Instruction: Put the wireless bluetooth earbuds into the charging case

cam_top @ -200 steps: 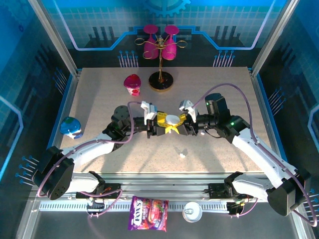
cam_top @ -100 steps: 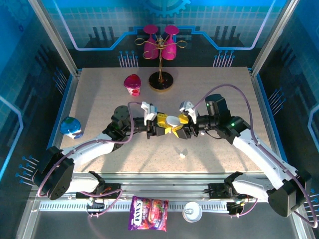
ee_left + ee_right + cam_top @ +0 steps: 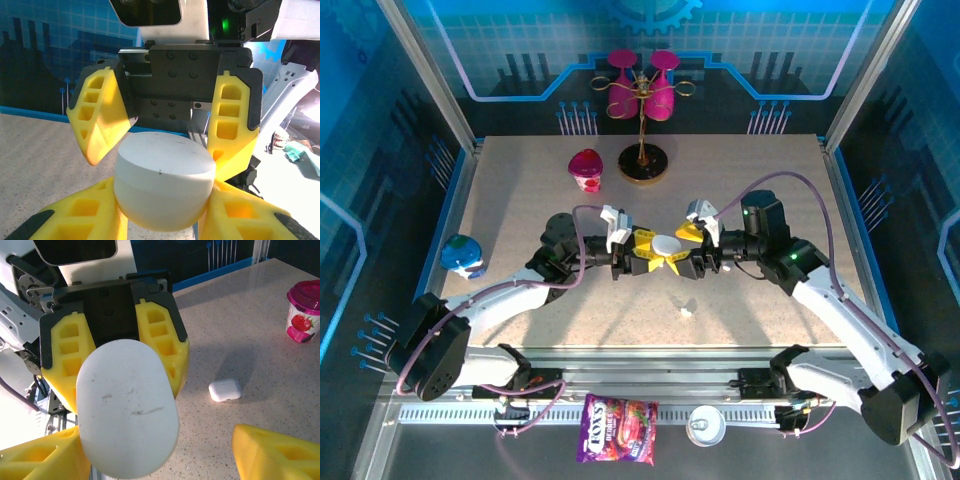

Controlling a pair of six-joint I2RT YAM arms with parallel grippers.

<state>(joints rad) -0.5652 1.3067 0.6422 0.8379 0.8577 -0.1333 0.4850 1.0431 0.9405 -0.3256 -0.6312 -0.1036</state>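
Charging case [image 3: 665, 244], white, lid shut: clamped above table [image 3: 520, 200] by left pincer [image 3: 164, 202], likely steadied for opening. Right pincer [image 3: 689, 252]: released, jaws spread alongside.

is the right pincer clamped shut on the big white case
No, the right pincer is open: one yellow finger stands well clear of the white case.

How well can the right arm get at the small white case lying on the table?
Probably yes. The right gripper stands open, gripping nothing, and the small white case lies on bare table nearby; the left gripper alone holds the larger case.
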